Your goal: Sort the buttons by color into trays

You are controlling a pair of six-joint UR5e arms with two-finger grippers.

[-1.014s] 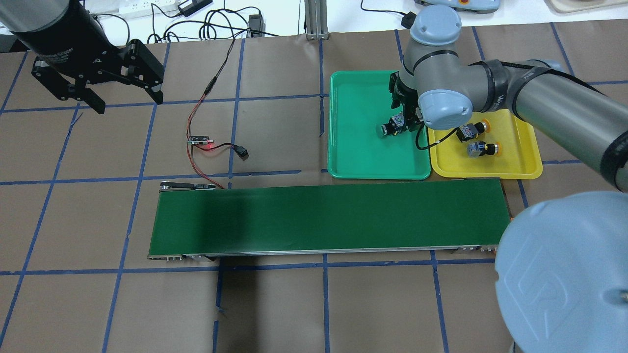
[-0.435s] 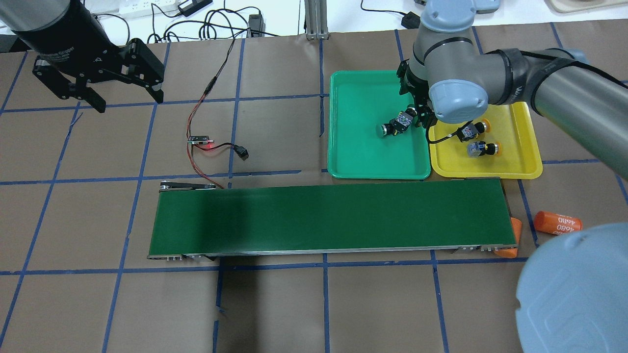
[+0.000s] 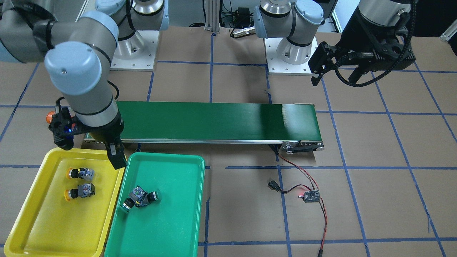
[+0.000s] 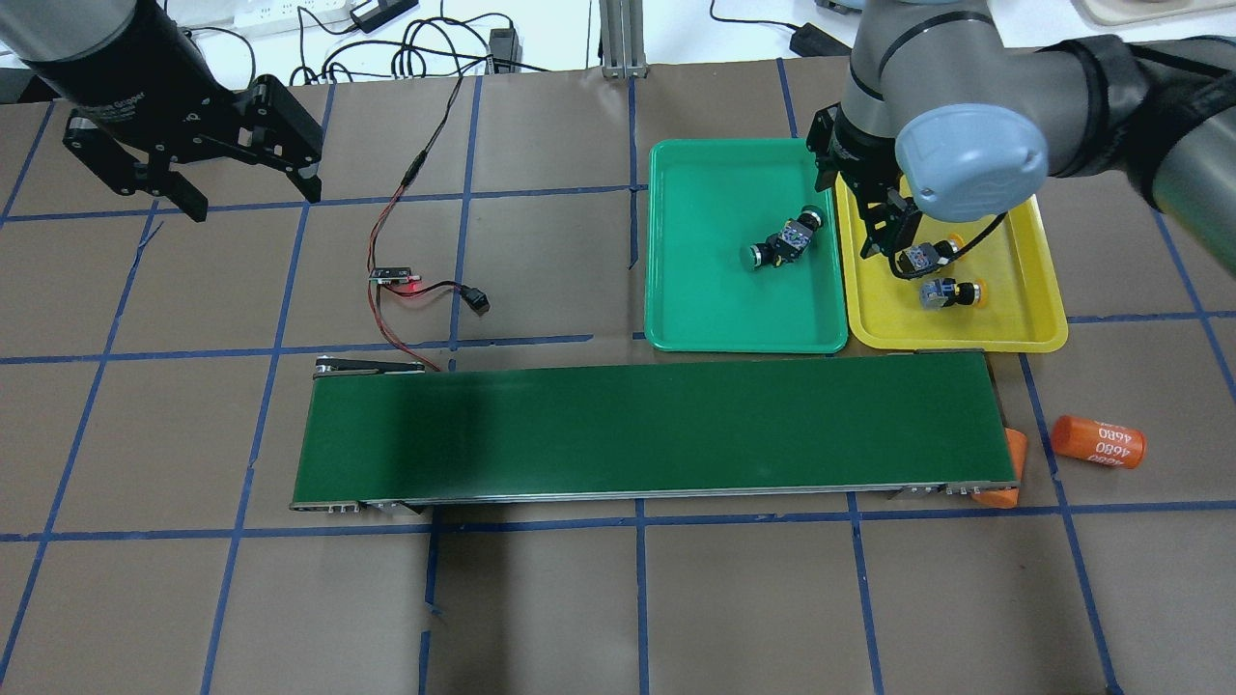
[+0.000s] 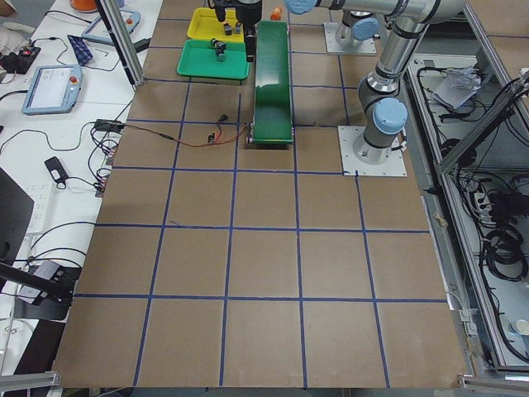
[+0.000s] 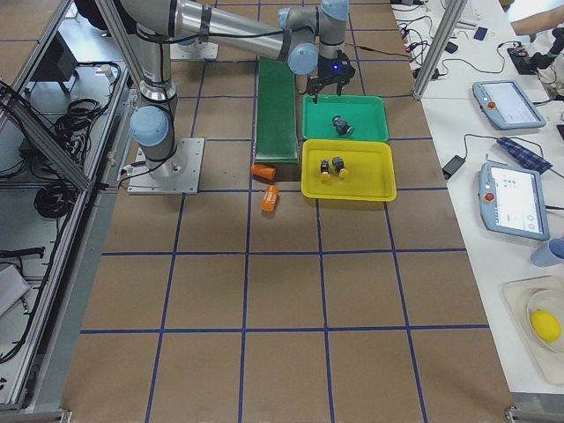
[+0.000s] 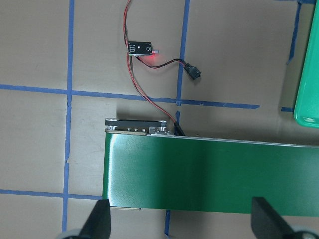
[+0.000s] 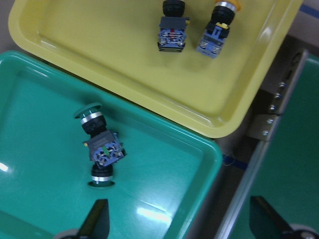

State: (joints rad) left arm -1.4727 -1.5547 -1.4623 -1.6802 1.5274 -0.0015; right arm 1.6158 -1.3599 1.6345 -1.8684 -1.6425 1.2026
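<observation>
The green tray (image 4: pixel 705 290) holds two green buttons (image 4: pixel 763 254) (image 4: pixel 801 227) lying on their sides, body against body. The wrist view shows the same pair (image 8: pixel 92 122) (image 8: pixel 102 169). Beside it, the yellow tray (image 4: pixel 966 333) holds two yellow buttons (image 4: pixel 929 256) (image 4: pixel 951 291), a little apart. My right gripper (image 3: pixel 91 151) hangs open and empty above the border between the two trays, near their belt-side ends. My left gripper (image 4: pixel 246 193) hovers open and empty far off to the left, above the table.
A long dark green conveyor belt (image 4: pixel 657 430) runs along the trays' near side. One orange cylinder (image 4: pixel 1098 441) lies off its right end and another (image 4: pixel 1009 473) is tucked against that end. A small circuit board (image 4: pixel 396 275) with a red light and wires lies left of the trays.
My right gripper has drawn away from the green buttons, moving right over the yellow tray's edge. Both green buttons lie uncovered in the green tray. The left arm has not moved.
</observation>
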